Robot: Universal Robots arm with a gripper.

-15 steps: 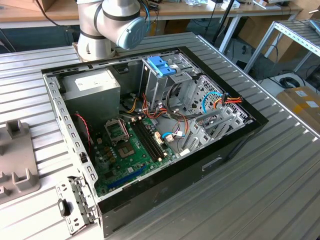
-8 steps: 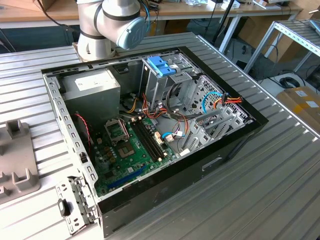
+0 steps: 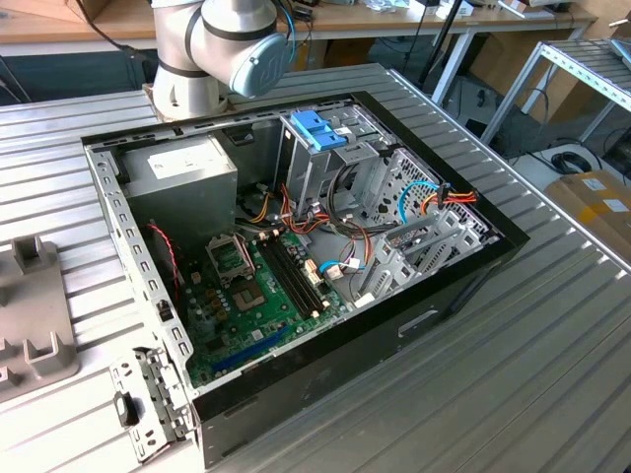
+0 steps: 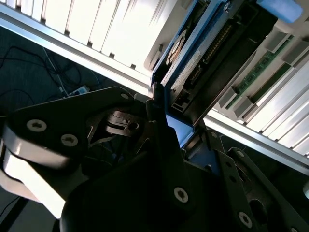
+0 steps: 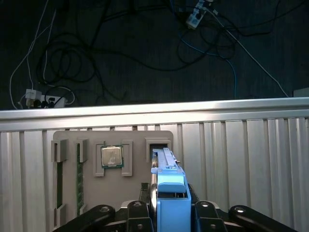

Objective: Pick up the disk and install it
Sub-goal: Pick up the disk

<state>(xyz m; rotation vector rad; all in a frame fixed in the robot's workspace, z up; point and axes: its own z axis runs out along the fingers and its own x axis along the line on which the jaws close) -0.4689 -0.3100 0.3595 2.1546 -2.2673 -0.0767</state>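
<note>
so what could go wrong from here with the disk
The gripper holds the disk by its broad faces; it could slip or tilt.
Its far end looks close to the grey holder; a skewed lift might catch.
Loose cables crowd the drive cage; they might snag.

Here's an open computer case (image 3: 394, 330) sitting on the ribbed metal desk (image 3: 513, 394). Inside, the green motherboard (image 3: 256, 296) lies flat, with a grey power supply (image 3: 182, 177) and its white sticker tucked in the corner behind it. A blue latch (image 3: 317, 130) tops the metal drive cage (image 3: 301, 169), and orange cables (image 3: 449, 200) fan out nearby. At the exterior view's left a grey fixture (image 3: 35, 325) rests on the desk. In the first wrist view, a grey holder plate (image 5: 130, 193) carries a processor chip (image 5: 111, 156) and memory sticks (image 5: 79, 179), and a power strip (image 5: 43, 100) lies on the dark floor.
</note>
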